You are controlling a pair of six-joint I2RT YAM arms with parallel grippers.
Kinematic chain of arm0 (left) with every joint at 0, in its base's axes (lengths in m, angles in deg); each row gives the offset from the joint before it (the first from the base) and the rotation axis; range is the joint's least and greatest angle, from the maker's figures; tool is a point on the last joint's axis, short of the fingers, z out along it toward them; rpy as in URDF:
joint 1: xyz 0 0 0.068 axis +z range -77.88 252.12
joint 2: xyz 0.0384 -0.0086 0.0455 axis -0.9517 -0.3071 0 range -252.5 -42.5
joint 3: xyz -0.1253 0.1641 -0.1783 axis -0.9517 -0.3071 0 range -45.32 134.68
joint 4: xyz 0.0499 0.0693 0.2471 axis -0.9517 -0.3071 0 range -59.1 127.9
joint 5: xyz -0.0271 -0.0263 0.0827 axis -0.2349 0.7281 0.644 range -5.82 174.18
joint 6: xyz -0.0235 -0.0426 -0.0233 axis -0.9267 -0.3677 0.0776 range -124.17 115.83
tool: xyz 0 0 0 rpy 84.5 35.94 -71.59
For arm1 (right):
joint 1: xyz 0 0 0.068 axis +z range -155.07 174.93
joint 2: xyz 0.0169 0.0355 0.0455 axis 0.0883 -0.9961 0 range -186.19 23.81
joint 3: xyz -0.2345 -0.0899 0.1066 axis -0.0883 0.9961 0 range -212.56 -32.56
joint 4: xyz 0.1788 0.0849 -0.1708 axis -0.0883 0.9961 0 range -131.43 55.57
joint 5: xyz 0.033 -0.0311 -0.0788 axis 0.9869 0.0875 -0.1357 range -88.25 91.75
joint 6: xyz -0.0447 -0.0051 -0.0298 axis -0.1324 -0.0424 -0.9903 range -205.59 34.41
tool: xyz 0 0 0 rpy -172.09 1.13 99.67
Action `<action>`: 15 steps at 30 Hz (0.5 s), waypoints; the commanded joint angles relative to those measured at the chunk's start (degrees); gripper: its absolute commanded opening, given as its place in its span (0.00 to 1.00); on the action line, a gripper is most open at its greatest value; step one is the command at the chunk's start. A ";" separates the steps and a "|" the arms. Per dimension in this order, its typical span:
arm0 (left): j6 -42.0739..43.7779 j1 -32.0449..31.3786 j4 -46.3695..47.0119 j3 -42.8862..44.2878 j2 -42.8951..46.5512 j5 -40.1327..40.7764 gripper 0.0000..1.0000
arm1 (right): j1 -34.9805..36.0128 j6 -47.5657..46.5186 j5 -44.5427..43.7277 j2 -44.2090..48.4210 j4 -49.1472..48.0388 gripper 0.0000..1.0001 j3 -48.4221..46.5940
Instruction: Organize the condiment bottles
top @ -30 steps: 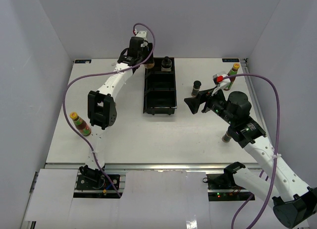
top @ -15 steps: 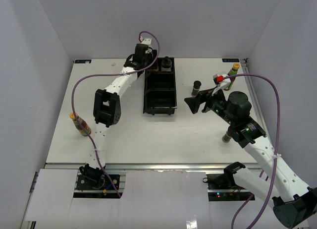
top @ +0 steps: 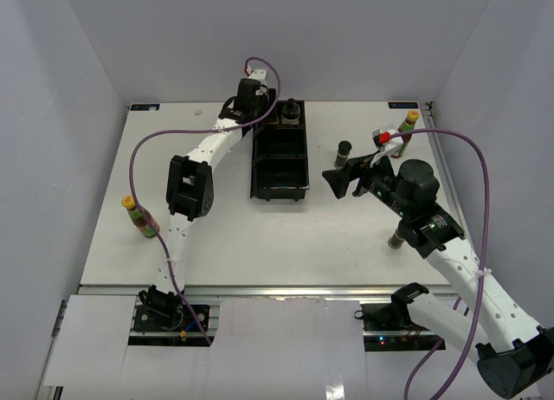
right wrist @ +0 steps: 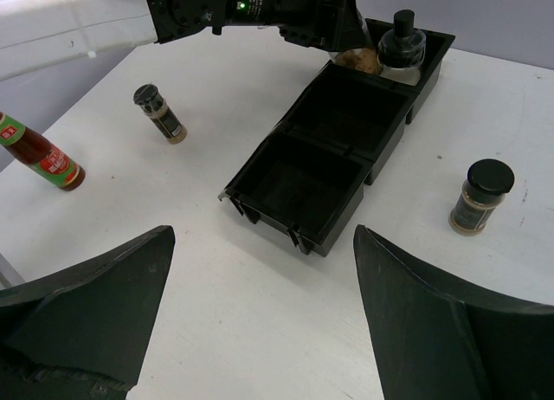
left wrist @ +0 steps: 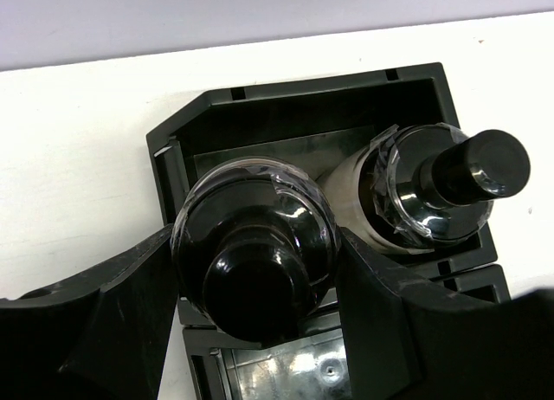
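Note:
My left gripper (top: 262,114) (left wrist: 255,270) is shut on a black-capped jar (left wrist: 251,244), holding it at the far compartment of the long black tray (top: 280,190) (left wrist: 303,93), close beside a second jar (top: 292,112) (left wrist: 433,183) that stands there. My right gripper (top: 338,182) (right wrist: 262,231) is open and empty, right of the tray's near end. A jar (top: 344,151) (right wrist: 480,196) stands right of the tray. Another jar (right wrist: 160,112) stands left of it, hidden under the left arm in the top view. One red-brown sauce bottle (top: 138,216) (right wrist: 35,153) is far left, one (top: 407,121) back right.
A dark jar (top: 396,238) stands partly hidden beside my right forearm. The tray's middle and near compartments (right wrist: 303,179) hold nothing. Grey walls close the table at the back and both sides. Purple cables loop over both arms.
My left arm has lowered its jar towards the far compartment. The right arm has not moved.

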State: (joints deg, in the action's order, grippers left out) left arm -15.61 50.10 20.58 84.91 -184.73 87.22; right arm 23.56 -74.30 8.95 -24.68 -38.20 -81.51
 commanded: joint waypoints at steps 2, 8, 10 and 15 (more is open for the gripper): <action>0.02 -0.66 4.33 2.40 1.61 -1.99 0.33 | 0.03 -1.01 -0.79 -0.03 -2.52 0.90 -0.09; 0.13 -0.75 4.60 2.40 1.70 -2.25 0.55 | -0.06 -1.01 -0.85 0.10 -2.52 0.90 0.08; 0.19 -0.83 4.46 2.40 1.82 -2.19 0.57 | -0.03 -1.04 -0.96 0.09 -2.52 0.90 0.03; 0.19 -0.92 3.93 2.25 1.72 -1.84 0.61 | -0.03 -1.10 -1.05 0.50 -2.52 0.90 0.14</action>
State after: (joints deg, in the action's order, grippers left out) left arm -15.57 49.75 21.72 84.92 -184.73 86.26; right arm 23.56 -74.45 8.70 -24.67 -38.20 -81.51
